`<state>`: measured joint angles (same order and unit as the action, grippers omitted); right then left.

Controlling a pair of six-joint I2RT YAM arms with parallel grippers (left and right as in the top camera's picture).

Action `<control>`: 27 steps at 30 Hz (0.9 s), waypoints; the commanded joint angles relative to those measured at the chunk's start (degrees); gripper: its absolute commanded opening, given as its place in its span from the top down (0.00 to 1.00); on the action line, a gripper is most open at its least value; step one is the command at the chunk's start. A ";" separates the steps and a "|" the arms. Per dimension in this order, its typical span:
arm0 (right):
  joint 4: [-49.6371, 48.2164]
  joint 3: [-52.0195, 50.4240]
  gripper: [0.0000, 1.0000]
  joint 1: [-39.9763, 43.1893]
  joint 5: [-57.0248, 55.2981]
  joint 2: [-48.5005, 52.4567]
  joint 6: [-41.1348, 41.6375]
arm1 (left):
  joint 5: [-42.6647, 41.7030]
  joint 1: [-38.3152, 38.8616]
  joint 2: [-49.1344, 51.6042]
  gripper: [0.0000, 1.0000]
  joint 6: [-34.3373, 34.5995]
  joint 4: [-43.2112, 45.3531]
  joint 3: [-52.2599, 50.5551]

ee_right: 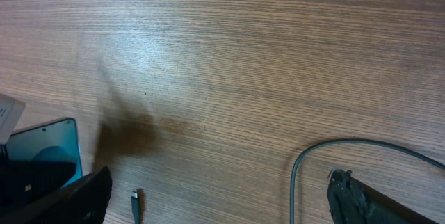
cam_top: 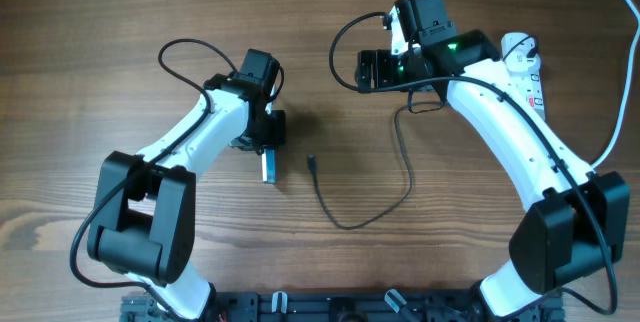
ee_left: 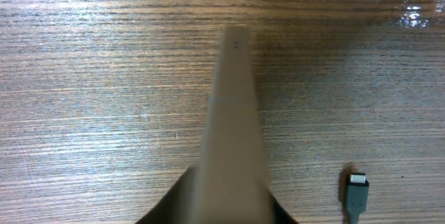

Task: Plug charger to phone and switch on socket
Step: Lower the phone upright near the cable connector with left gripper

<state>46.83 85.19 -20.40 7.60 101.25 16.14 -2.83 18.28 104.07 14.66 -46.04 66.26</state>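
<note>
Hovering far of centre, right gripper (cam_top: 368, 70) has its jaws spread wide. Left gripper (cam_top: 268, 148) sits over the phone (cam_top: 269, 170), left of centre; can't tell its grip. Connector end of the charger (cam_top: 311, 162) lies just right of the phone. The socket (cam_top: 525, 62) is far right.

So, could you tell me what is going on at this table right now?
The left arm has its jaws at a small teal-screened smartphone standing on edge on the wooden table; whether they grip it is unclear. The thin black charger cable lies loose, its metal-tipped connector beside the phone, unplugged. The right arm, beside the white power strip, has its jaws wide open and empty.
</note>
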 commanded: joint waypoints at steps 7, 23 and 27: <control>-0.31 -0.35 0.00 0.02 -0.98 0.92 -0.98 | 1.29 0.76 0.63 0.74 1.42 1.62 -1.36; -0.31 -0.35 0.00 0.02 -0.98 0.92 -0.96 | 4.46 1.01 0.61 0.85 2.54 1.62 -1.18; -0.31 -0.35 0.00 0.02 -0.98 0.92 -0.96 | 7.06 1.01 0.61 0.87 2.54 -1.53 0.11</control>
<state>46.65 85.19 -20.40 7.57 101.25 16.14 0.19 19.25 104.07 16.69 -45.60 65.52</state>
